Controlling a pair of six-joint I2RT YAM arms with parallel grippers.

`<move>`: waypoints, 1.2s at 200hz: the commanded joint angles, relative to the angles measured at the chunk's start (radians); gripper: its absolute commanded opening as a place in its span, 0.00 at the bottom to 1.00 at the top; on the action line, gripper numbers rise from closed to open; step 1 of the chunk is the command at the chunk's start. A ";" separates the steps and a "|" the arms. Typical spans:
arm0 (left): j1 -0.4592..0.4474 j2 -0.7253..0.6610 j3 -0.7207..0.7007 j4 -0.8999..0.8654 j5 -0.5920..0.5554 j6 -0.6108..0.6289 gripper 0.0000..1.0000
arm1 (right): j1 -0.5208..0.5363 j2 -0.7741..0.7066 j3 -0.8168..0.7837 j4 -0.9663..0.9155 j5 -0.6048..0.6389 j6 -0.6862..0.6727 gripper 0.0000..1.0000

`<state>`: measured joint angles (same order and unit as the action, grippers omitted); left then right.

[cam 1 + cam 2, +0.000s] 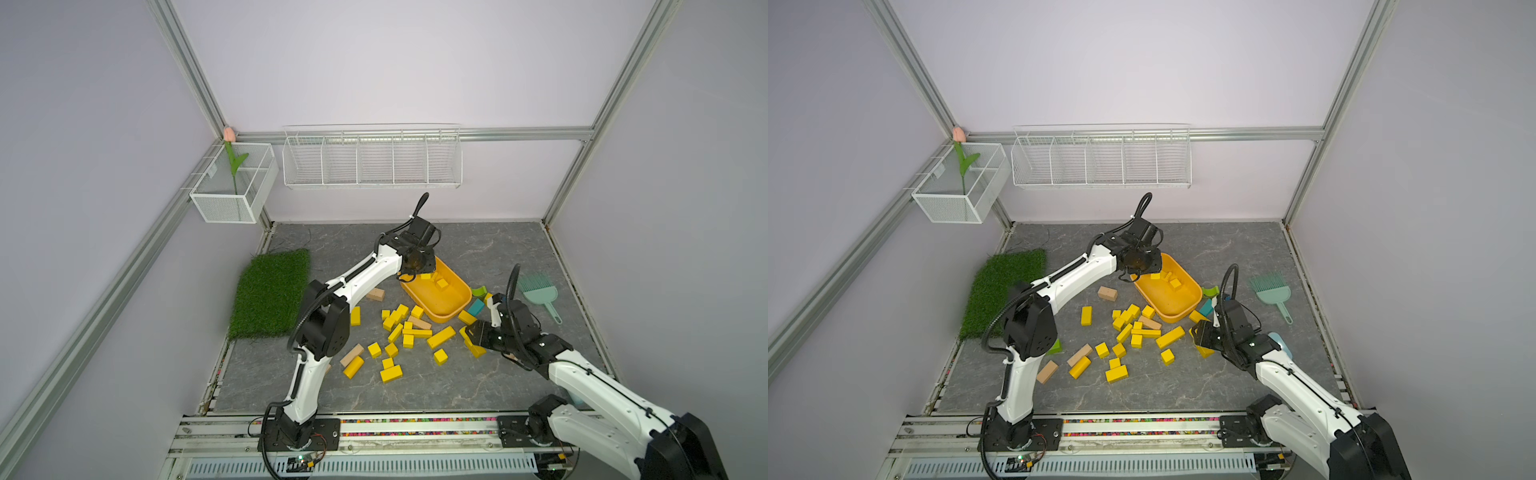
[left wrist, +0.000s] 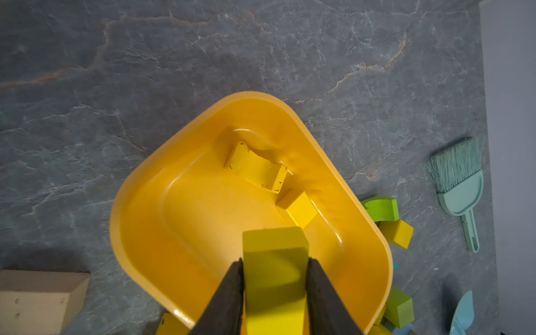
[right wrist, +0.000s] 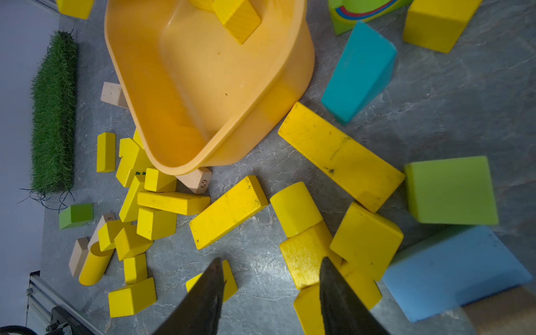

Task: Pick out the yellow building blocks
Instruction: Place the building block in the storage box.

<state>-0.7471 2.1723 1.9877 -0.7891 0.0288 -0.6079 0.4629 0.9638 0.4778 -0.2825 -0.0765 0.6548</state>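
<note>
grip on one yellow block (image 2: 274, 243) at left gripper (image 2: 275, 259): jaws narrow, a finger flat against each side. directly under it, orange-yellow tub (image 2: 150, 220). inside tub, ahead of the fingertips, two more yellow pieces: curved block (image 2: 255, 168) and cube (image 2: 300, 208). right gripper (image 3: 271, 259) parted wide, nothing between the jaws, low over grey table (image 3: 261, 278). just ahead of its tips: yellow cylinder (image 3: 294, 207) and long yellow bar (image 3: 229, 211); yellow cube (image 3: 304, 255) close against one finger. other yellow building blocks (image 1: 405, 328) loose on table ahead of and beside right gripper, outside tub. among them tan blocks (image 1: 419, 322); green block (image 3: 451, 190) and blue block (image 3: 455, 272) beside right gripper, on side away from pile. teal hand brush (image 2: 458, 174) on table well apart from both.
</note>
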 commanded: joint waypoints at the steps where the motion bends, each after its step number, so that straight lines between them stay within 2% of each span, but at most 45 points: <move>1: -0.005 0.059 0.086 -0.065 0.037 -0.004 0.35 | -0.009 -0.021 -0.021 0.006 -0.011 0.009 0.54; 58: -0.002 0.139 0.163 -0.111 0.011 0.011 0.39 | -0.017 -0.033 -0.030 0.011 -0.019 0.008 0.55; 86: 0.012 0.181 0.178 -0.126 0.022 0.016 0.37 | -0.021 -0.025 -0.028 0.013 -0.026 0.007 0.54; 121: 0.012 0.138 0.129 -0.110 0.017 0.023 0.37 | -0.022 -0.034 -0.031 0.011 -0.023 0.008 0.54; 166: 0.012 -0.055 -0.055 -0.070 -0.006 0.066 0.37 | -0.023 -0.018 -0.027 0.014 -0.027 0.010 0.55; 240: 0.018 -0.451 -0.571 0.106 -0.024 0.132 0.39 | -0.023 0.030 -0.007 0.008 -0.031 0.010 0.55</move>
<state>-0.7357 1.7985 1.5314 -0.7383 0.0334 -0.5117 0.4458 0.9749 0.4652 -0.2790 -0.0982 0.6548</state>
